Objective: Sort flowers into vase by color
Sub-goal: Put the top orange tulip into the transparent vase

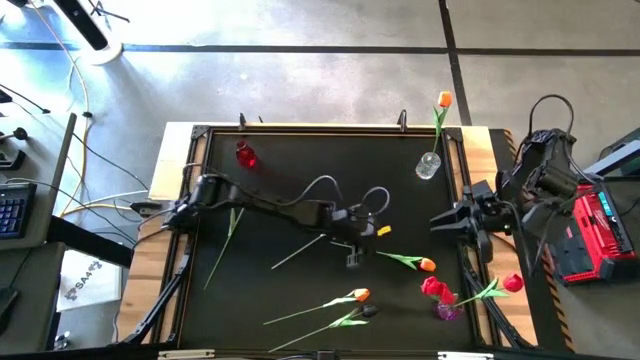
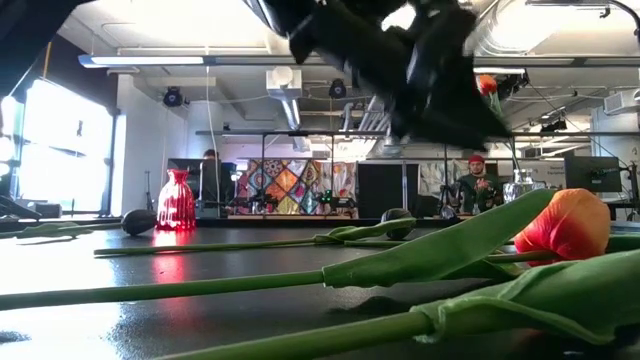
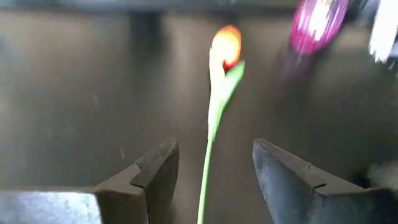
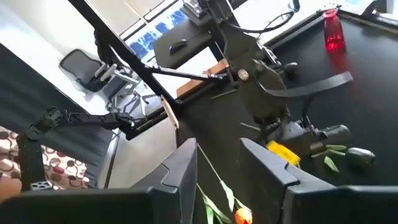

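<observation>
Where left end effector (image 3: 211, 180) gapes, flower (image 3: 225, 46) lies between.

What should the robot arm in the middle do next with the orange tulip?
Probably lower the left gripper and close on the stem. Its fingers stand open on either side of the orange tulip, whose green stem runs between them, and nothing is gripped yet. The tulip lies flat on the black table, so a small drop should let the fingers catch it.

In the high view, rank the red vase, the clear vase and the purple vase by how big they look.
1. Clear vase and red vase: look alike, no ranking.
2. Purple vase: partly hidden by red flowers, so its size is unsure.
</observation>
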You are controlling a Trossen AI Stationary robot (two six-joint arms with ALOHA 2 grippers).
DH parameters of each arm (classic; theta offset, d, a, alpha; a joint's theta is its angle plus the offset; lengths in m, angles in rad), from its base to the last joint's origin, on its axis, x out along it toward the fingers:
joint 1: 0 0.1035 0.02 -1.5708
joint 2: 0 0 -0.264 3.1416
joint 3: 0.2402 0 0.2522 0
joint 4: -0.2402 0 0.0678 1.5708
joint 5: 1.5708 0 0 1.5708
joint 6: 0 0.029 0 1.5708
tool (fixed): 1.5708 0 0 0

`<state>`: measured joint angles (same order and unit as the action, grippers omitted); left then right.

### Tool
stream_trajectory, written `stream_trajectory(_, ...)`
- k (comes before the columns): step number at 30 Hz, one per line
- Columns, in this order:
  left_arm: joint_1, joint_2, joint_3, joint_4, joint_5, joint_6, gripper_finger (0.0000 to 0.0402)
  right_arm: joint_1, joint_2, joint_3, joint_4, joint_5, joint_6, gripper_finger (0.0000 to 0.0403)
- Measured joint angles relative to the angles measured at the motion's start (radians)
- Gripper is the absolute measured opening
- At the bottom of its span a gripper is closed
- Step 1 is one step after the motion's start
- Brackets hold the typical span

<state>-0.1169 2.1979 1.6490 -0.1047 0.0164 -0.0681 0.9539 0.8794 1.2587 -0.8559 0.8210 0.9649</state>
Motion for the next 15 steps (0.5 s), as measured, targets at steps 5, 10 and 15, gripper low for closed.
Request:
stream_trajectory(5, -0.001, 0.053, 0.008, -0.017, 0.006, 0.02, 0.0195, -0.013, 0.014, 0.0, -0.002, -0.018, -0.001, 0.0108)
stream_trajectory(10, -0.001, 0.096, 0.01, -0.004, 0.008, 0.038, 0.0195, -0.032, 0.023, 0.0, -0.02, -0.028, 0.001, 0.0108)
stream_trajectory(15, -0.001, 0.132, 0.009, -0.03, 0.008, 0.046, 0.0186, -0.059, 0.031, -0.001, -0.032, -0.044, 0.003, 0.0108)
